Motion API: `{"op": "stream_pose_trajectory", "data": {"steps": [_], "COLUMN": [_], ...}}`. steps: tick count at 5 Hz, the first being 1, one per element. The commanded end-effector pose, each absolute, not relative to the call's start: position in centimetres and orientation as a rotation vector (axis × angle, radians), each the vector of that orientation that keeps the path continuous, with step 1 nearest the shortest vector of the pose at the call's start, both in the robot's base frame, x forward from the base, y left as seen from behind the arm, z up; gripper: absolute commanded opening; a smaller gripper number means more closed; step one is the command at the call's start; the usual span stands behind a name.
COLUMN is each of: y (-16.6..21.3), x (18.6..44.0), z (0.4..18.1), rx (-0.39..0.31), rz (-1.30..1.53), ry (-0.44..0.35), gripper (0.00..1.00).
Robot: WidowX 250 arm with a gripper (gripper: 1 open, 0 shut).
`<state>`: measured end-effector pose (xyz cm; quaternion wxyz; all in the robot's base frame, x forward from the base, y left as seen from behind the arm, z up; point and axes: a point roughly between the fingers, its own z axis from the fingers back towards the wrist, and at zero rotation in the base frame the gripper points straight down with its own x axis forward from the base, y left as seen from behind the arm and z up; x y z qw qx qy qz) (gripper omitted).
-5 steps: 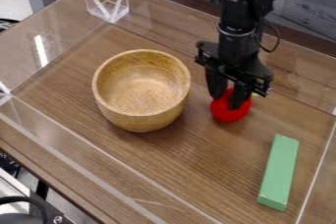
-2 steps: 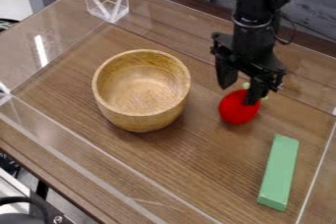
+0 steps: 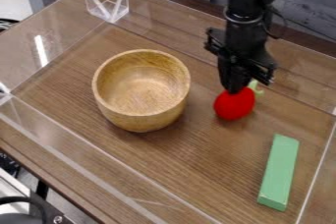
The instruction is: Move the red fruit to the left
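The end effector (image 3: 241, 88) has moved left and slightly up to the red fruit's top and its jaws have snapped together. A moment ago they hung spread just above and to the right of the fruit; now the dark fingers are pressed in at the fruit's top, and they are closed together against it there, near its pale green tip, though whether they have a pinch on it, and how firm, cannot be read from this angle.

The fruit itself has barely shifted. It sits on the desk (image 3: 157, 164) toward the right edge, just beside the wooden bowl (image 3: 141, 90) but not touching it, with the flat green block (image 3: 280, 172) well apart, nearer the front right corner.

So what does this mean? Whether a grasp has been made cannot be told, but the carry has not begun: the fruit is on the wrong side of the bowl for a leftward move. The bowl stands right in the path, so the carry likely needs a lift clear of its rim, or a route in front of it. A shallow pinch on a round fruit could slip.
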<state>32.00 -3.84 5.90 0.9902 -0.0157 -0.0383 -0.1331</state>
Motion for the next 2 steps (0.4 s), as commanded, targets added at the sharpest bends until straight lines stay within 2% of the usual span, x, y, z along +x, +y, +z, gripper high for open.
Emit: {"op": "stream_pose_trajectory", "data": {"steps": [1, 2], "y": [-2.8, -2.6], "x": [32.7, 32.0], "z": [7.0, 5.5], "rx": [-0.032, -0.038], "rz": [-0.254, -0.281], "ry": [-0.104, -0.088], "gripper": [1.00, 1.00]}}
